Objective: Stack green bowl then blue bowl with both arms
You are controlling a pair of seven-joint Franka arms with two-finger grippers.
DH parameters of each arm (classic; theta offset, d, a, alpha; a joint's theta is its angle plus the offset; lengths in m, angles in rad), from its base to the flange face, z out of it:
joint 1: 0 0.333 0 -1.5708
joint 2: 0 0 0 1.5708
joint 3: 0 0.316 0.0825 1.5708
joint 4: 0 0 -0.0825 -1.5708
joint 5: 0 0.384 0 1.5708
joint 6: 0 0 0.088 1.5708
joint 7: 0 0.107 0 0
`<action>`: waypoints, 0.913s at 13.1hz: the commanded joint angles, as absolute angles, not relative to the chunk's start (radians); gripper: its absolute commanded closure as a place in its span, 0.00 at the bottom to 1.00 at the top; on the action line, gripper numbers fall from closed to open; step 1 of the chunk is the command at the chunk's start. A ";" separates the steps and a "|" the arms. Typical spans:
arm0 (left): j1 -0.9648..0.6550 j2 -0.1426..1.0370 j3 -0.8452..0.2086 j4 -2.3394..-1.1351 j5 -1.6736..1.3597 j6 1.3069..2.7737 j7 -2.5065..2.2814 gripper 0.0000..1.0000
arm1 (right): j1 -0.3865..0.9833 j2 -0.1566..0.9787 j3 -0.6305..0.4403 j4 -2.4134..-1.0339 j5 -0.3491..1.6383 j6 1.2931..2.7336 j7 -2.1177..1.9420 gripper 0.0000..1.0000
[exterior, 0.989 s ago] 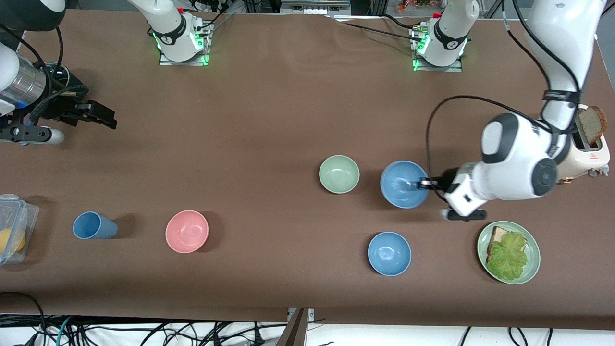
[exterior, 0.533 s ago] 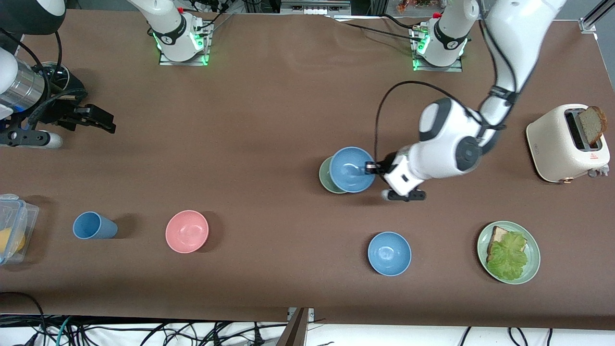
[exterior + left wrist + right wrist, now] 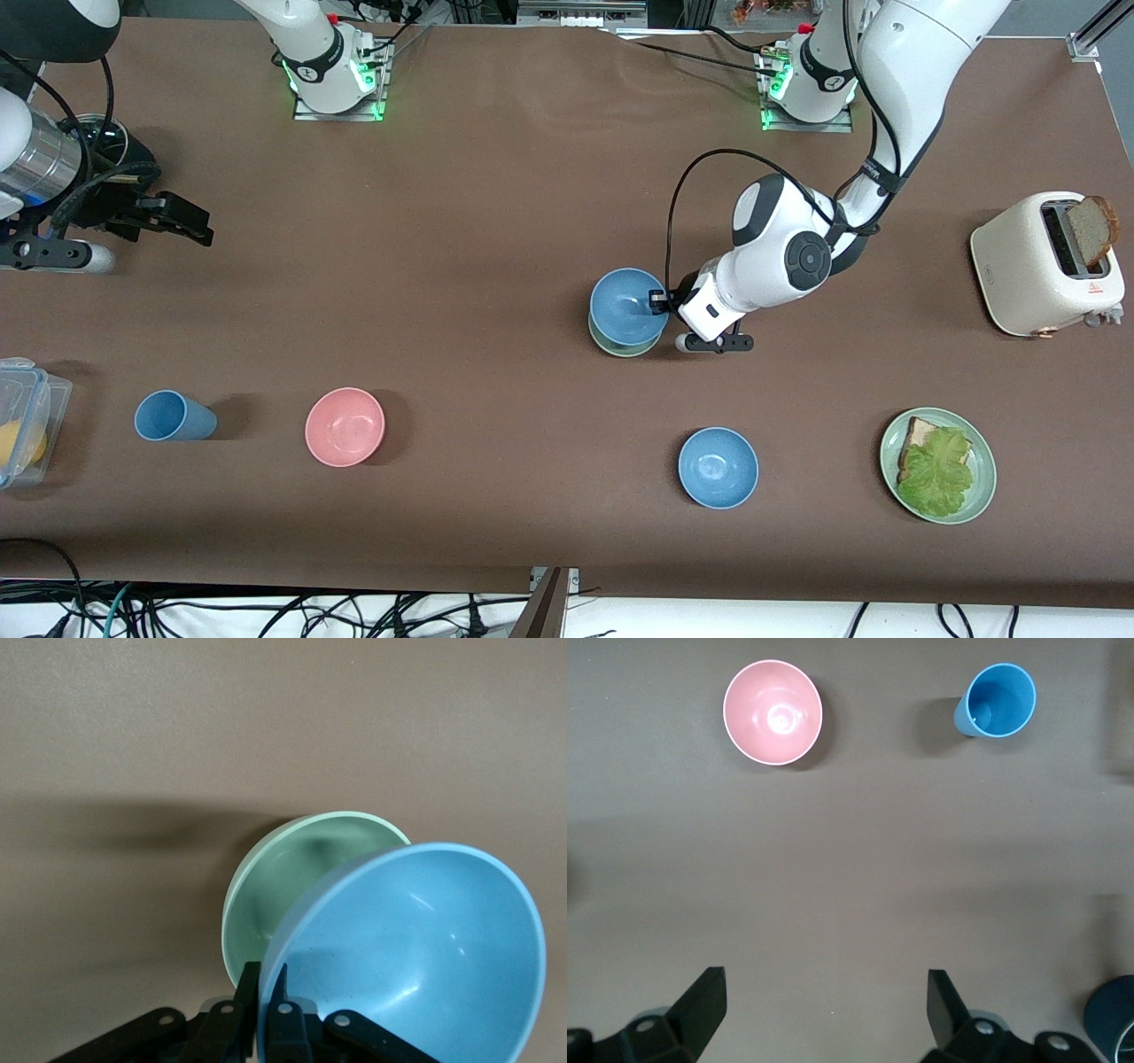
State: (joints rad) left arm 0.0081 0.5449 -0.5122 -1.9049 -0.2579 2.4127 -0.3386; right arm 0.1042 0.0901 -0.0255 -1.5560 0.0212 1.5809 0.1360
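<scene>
The left gripper (image 3: 657, 302) pinches the rim of the blue bowl (image 3: 627, 306) and holds it tilted over the green bowl (image 3: 625, 344), which sits mid-table — only its near edge peeks out below. The right gripper (image 3: 182, 217) waits with fingers spread wide, empty, over the right arm's end of the table.

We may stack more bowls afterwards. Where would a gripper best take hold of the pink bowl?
The pink bowl stands upright with its mouth open upward and bare table all round. Probably best from above: one finger inside, one outside, pinching the thin rim at any point.
</scene>
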 commanded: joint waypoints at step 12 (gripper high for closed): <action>0.021 0.333 -0.276 -1.688 -0.051 1.881 -0.331 0.00 | 0.101 0.101 -0.031 -1.532 0.015 1.571 0.124 0.00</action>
State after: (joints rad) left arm 0.0219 0.3568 -0.3249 -1.7566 -0.1078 1.9899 -0.3371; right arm 0.1033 0.0915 -0.0286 -1.5551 0.0212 1.5811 0.1361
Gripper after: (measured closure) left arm 0.000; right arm 0.000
